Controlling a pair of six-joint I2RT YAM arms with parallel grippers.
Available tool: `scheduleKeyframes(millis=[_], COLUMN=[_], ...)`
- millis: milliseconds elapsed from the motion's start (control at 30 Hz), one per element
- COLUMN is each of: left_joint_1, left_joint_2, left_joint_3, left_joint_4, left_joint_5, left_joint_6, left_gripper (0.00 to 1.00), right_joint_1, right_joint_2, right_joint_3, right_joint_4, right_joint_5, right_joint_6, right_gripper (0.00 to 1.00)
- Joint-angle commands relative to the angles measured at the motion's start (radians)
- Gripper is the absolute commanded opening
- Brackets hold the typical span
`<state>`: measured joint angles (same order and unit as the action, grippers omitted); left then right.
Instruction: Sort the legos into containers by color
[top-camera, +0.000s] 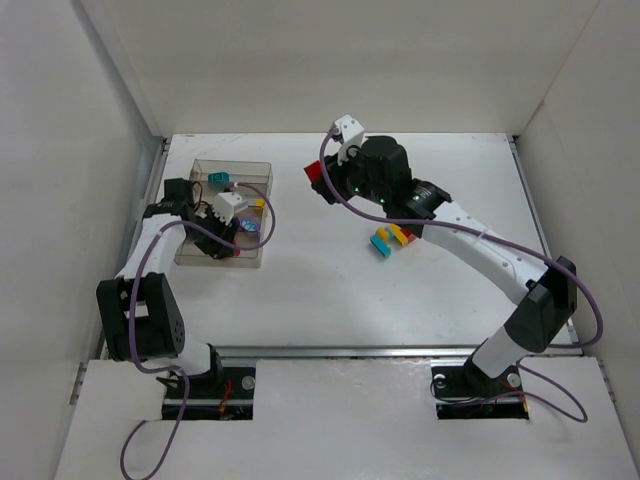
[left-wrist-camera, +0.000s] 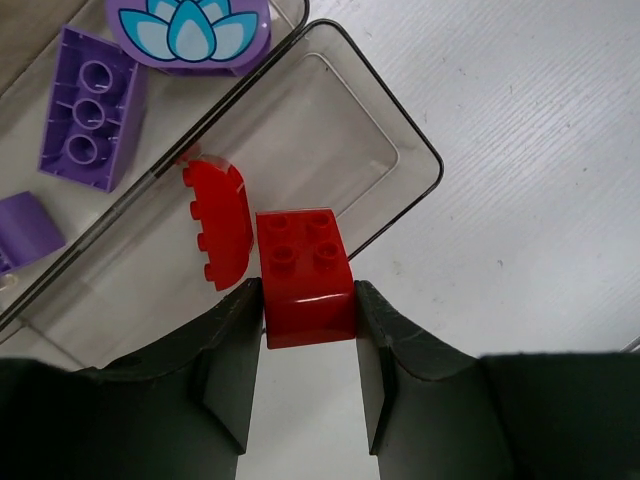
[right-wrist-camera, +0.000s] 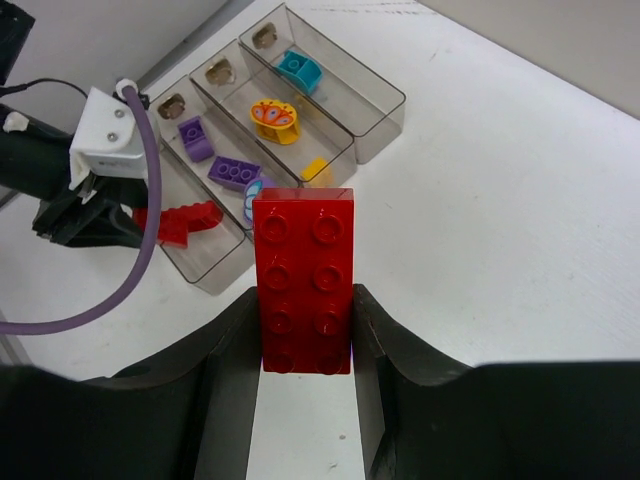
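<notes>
Your left gripper (left-wrist-camera: 307, 300) hides the sides of the red square brick (left-wrist-camera: 303, 258) it clamps, at the edge of the end compartment (left-wrist-camera: 420, 150) holding one red arched brick (left-wrist-camera: 222, 222). Your right gripper (right-wrist-camera: 303, 300) pinches one long red brick (right-wrist-camera: 302, 240) (its foot hidden) above the table (top-camera: 300, 300), near the four-compartment organizer (right-wrist-camera: 382, 122). One mixed cluster (top-camera: 390, 238) lies loose.
</notes>
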<state>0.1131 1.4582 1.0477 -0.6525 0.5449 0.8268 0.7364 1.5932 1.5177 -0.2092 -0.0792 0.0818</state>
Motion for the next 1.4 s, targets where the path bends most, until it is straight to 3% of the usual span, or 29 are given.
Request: scheduleKeyframes(millis=[0, 67, 133, 167, 367, 567, 700, 733, 833, 933, 1133, 1367], left_joint_1=[0.002, 0.002, 0.002, 0.002, 0.002, 0.002, 0.002, 0.002, -0.032, -0.119, -0.243, -0.383], left_joint_2=[0.010, 0.028, 0.042, 0.042, -0.002, -0.036, -0.036, -0.036, -0.047, -0.094, -0.098, -0.065], left_joint_3=[0.060, 0.072, 0.101, 0.110, 0.147, 0.256, 0.476, 0.509, 0.563, 0.572, 0.644, 0.686], left_joint_4=[-0.044, -0.053, -0.073, -0.087, -0.087, -0.159, -0.316, -0.356, -0.443, -0.431, -0.380, -0.315], left_joint_5=[0.027, 0.027, 0.027, 0.027, 0.058, 0.163, 0.432, 0.552, 0.703, 0.733, 0.733, 0.636], left_joint_6=[0.046, 0.060, 0.072, 0.081, 0.147, 0.228, 0.303, 0.333, 0.463, 0.548, 0.526, 0.474], left_gripper=[0.21, 0.38, 0.49, 0.60, 0.88, 0.83, 0.74, 0.73, 0.71, 0.73, 0.73, 0.69], right_joint_1=[-0.020, -0.020, -0.020, -0.020, -0.020, -0.020, -0.020, -0.020, -0.020, -0.020, 0.011, 0.029], right_joint_2=[-0.007, -0.007, -0.007, -0.007, -0.025, -0.064, -0.128, -0.139, -0.167, -0.167, -0.167, -0.167], right_joint_3=[0.052, 0.042, 0.042, 0.033, 0.024, -0.031, -0.085, -0.085, -0.096, -0.096, -0.074, -0.074], right_joint_4=[0.050, 0.050, 0.050, 0.050, 0.050, 0.050, 0.050, 0.050, 0.050, 0.050, 0.041, 0.030], right_joint_5=[-0.022, -0.031, -0.042, -0.062, -0.149, -0.368, -0.458, -0.458, -0.479, -0.537, -0.536, -0.525], right_joint_6=[-0.014, -0.014, -0.040, -0.053, -0.175, -0.411, -0.612, -0.631, -0.669, -0.669, -0.669, -0.669], right_gripper=[0.00, 0.00, 0.00, 0.00, 0.00, 0.00, 0.00, 0.00, 0.00, 0.00, 0.00, 0.00])
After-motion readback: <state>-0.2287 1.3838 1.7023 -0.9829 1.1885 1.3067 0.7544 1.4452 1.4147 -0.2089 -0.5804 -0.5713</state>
